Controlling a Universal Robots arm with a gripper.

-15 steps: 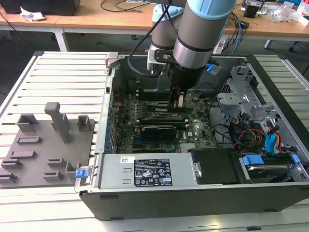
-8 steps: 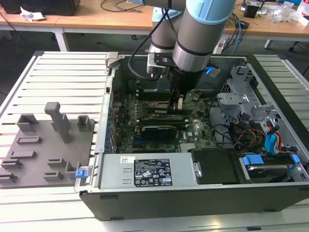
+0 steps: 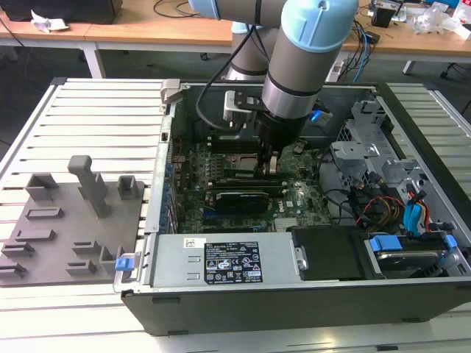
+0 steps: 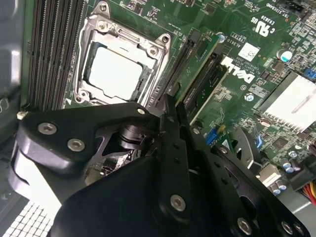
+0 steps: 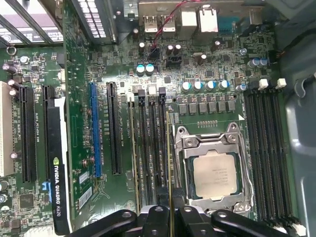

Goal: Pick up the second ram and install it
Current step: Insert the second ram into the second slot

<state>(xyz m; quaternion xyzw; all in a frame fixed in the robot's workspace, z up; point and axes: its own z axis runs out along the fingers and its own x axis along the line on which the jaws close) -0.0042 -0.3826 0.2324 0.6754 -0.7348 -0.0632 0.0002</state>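
Observation:
The second ram (image 5: 169, 163) is a thin green stick seen edge-on. It stands along a black slot right beside the metal-framed CPU socket (image 5: 215, 173). My gripper (image 5: 170, 219) is shut on its middle, one black finger (image 5: 157, 217) on each side. In the second wrist view the shut gripper (image 4: 176, 109) pinches the ram (image 4: 200, 64), whose green face runs away between two black slots next to the CPU socket (image 4: 116, 69). In the exterior view the gripper (image 3: 268, 165) reaches down into the open computer case, with the ram (image 3: 246, 175) low over the motherboard. Whether the ram is seated cannot be told.
Another thin board edge (image 5: 134, 163) stands in a slot farther from the socket. A black graphics card (image 5: 57, 163) lies beyond the slots. In the exterior view, the power supply (image 3: 221, 257), drive cage (image 3: 368, 140) and cables (image 3: 383, 206) crowd the case. A grey fixture tray (image 3: 66, 220) sits outside.

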